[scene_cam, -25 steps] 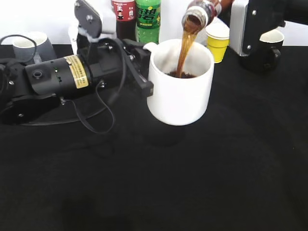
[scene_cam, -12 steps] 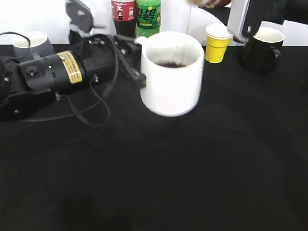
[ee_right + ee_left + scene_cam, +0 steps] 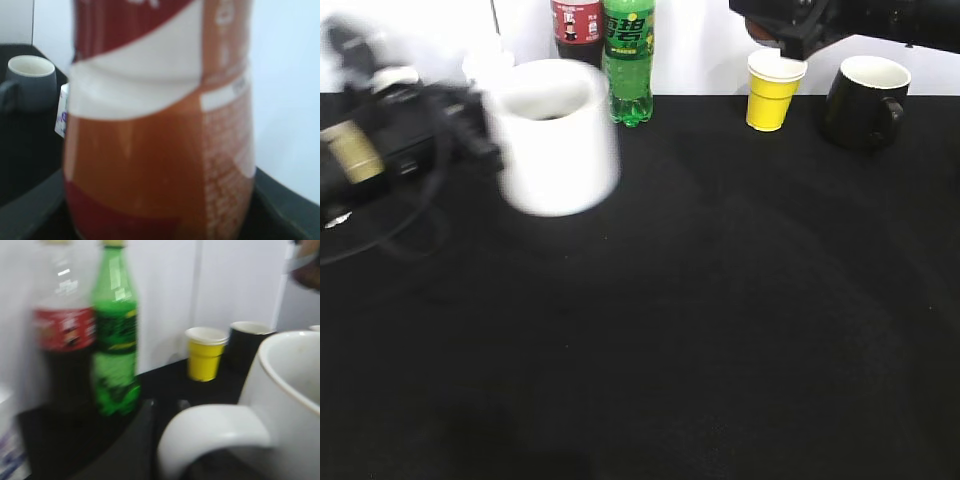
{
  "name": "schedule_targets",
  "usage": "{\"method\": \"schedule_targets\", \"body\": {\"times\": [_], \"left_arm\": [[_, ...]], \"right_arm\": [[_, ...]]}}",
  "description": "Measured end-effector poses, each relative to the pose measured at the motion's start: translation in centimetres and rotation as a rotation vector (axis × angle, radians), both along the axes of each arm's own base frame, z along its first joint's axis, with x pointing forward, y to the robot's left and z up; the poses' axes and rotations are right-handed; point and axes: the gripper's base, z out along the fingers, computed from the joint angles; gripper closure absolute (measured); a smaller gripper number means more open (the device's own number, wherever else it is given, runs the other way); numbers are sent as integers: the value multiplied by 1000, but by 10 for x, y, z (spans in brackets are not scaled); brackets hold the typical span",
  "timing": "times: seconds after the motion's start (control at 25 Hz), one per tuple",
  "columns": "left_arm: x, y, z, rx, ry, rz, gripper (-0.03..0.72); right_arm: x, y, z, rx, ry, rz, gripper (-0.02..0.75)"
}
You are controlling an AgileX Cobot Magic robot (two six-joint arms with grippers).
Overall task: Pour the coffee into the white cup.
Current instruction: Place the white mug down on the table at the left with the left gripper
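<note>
The white cup [image 3: 555, 135] is blurred by motion at the left of the black table, with dark coffee inside. My left gripper [image 3: 470, 140] is shut on its loop handle [image 3: 210, 427]; the cup's wall and rim fill the right of the left wrist view [image 3: 295, 390]. My right gripper [image 3: 790, 30] is at the top right edge. It is shut on the coffee bottle [image 3: 160, 125], whose brown-red-white wrap fills the right wrist view. In the exterior view the bottle is almost wholly hidden.
A red-labelled cola bottle [image 3: 577, 25] and a green soda bottle [image 3: 627, 60] stand at the back, right behind the cup. A yellow paper cup [image 3: 770, 90] and a black mug [image 3: 865, 100] stand at the back right. A grey mug [image 3: 30, 80] shows in the right wrist view.
The pouring stream thinned and stopped. The right gripper tipped the bottle back upright. The left gripper carried the white cup to the left.
</note>
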Motion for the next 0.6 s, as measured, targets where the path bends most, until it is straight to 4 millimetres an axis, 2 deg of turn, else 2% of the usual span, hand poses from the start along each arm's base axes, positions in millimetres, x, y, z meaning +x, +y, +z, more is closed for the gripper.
{"method": "schedule_targets", "body": {"times": [0.08, 0.16, 0.24, 0.44, 0.6], "left_arm": [[-3, 21, -11, 31, 7, 100, 617], [-4, 32, -17, 23, 2, 194, 617], [1, 37, -25, -5, -3, 263, 617], [12, 52, -62, 11, 103, 455, 617], [29, 52, -82, 17, 131, 487, 617]], "right_arm": [[2, -2, 3, 60, 18, -32, 221], [3, -3, 4, 93, 27, -52, 221], [3, -3, 5, 97, 28, -54, 221], [3, -3, 5, 99, 29, -55, 221], [3, -3, 5, 99, 29, -55, 221]]}}
